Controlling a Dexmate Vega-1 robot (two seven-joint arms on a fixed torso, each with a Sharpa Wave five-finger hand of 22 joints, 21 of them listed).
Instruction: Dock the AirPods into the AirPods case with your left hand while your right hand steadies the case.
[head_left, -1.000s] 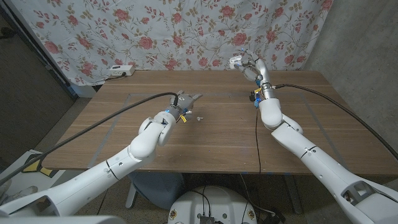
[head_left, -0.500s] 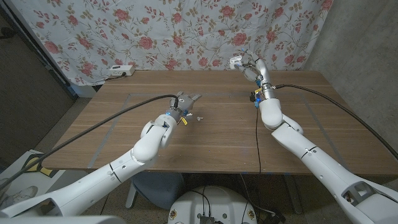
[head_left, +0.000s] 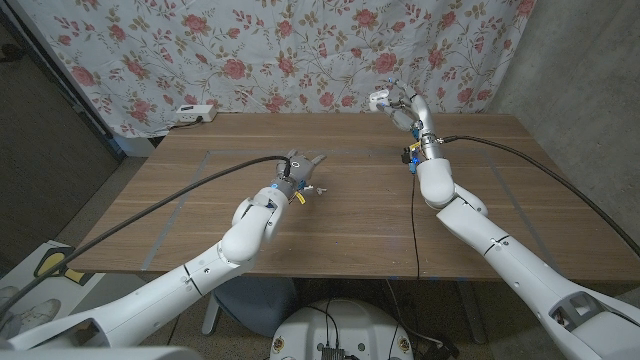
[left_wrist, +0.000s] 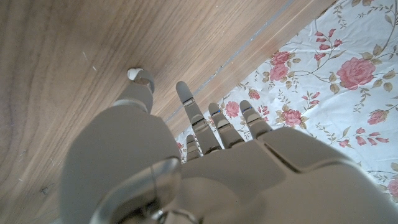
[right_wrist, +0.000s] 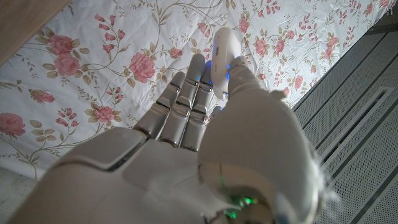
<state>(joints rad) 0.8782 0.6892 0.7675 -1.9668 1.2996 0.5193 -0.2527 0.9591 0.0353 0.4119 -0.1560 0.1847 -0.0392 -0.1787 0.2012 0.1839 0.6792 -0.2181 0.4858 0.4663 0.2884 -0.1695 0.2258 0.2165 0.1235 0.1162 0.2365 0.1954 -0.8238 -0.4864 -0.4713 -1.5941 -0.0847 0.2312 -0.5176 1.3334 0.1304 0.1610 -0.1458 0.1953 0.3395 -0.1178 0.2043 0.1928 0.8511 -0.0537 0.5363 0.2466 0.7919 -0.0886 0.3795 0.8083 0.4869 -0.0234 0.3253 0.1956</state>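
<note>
The left arm reaches across the wooden table (head_left: 200, 200) toward its middle, and the left hand (head_left: 298, 170) hovers low over the boards with its fingers (left_wrist: 205, 124) spread and nothing in them. A small white earbud (head_left: 320, 188) lies on the wood just beside the thumb tip; the left wrist view shows it (left_wrist: 133, 74) right at that tip, though I cannot tell whether they touch. The right arm stretches up toward the far edge, its right hand (head_left: 400, 105) lifted above the table before the flowered cloth (head_left: 300, 50), pinching the white case (head_left: 380, 100) between thumb and fingers.
</note>
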